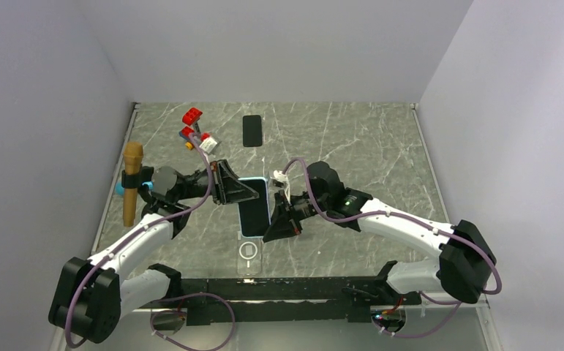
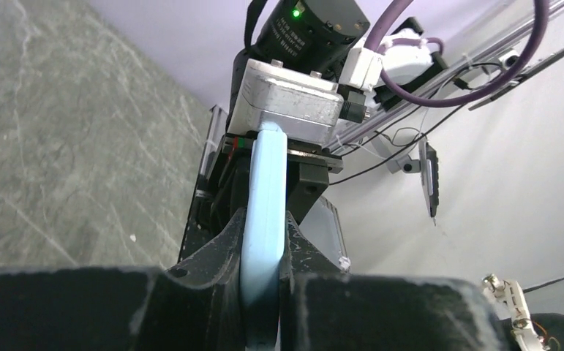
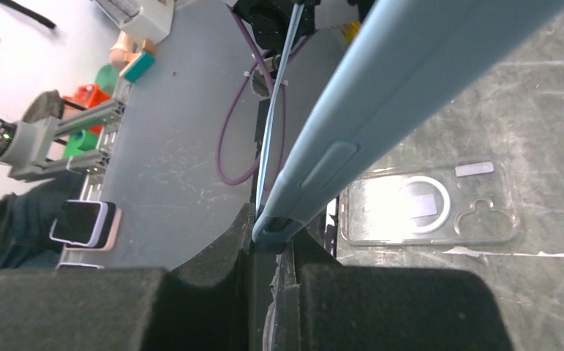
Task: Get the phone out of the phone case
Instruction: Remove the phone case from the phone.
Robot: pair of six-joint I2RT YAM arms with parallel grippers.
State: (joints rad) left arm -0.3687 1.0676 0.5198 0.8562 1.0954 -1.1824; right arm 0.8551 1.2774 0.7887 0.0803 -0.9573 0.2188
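Phone (image 1: 254,212), in a matte pale-blue case (image 3: 410,80) with rounded edges, is held off the bench (image 1: 366,146) near its middle. The left claw (image 1: 248,194) is clamped on the case's far left edge, and the right claw (image 1: 271,232) is clamped on its near right corner. White walls bound the grey marbled bench on three sides, and its widest stretch lies to the right. A glossy clear case (image 1: 249,256) lies flat just nearer. A black slab (image 1: 252,130) and red blocks (image 1: 192,117) sit at the far left.
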